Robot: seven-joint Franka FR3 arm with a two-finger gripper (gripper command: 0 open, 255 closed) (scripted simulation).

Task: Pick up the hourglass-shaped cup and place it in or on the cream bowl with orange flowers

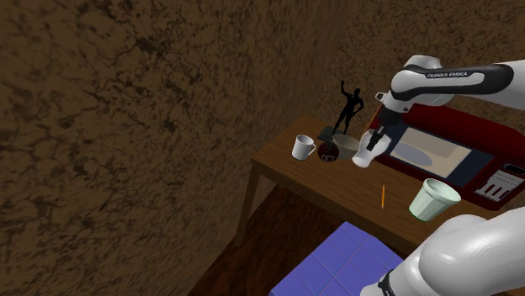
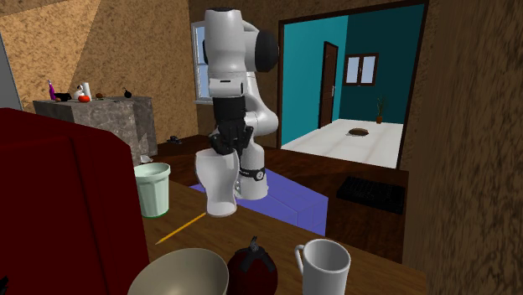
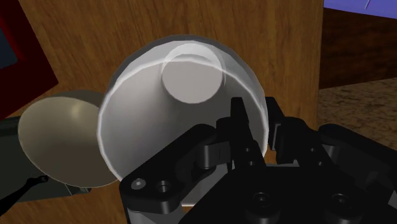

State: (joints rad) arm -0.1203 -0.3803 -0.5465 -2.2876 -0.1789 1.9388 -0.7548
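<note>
My gripper (image 1: 376, 137) is shut on the rim of the white hourglass-shaped cup (image 1: 366, 153), one finger inside and one outside. The cup (image 2: 220, 180) hangs upright under the gripper (image 2: 230, 144) and appears lifted a little off the wooden table (image 1: 286, 164). In the wrist view I look down into the cup (image 3: 172, 127), with the fingers (image 3: 238, 118) clasping its wall at the gripper (image 3: 257, 124). The plain cream-grey bowl (image 3: 63, 140) lies right beside the cup, no flowers visible on it. It sits near the statue's base (image 1: 345, 141) and at the front of the second exterior view (image 2: 180, 272).
Next to the bowl stand a white mug (image 1: 303, 147), a dark red round vessel (image 1: 328, 152) and a black figure statue (image 1: 349, 108). A red microwave (image 1: 446, 151), a pale green cup (image 1: 433, 199) and an orange pencil (image 1: 383, 196) share the table. A blue mat (image 1: 336, 265) covers the floor below.
</note>
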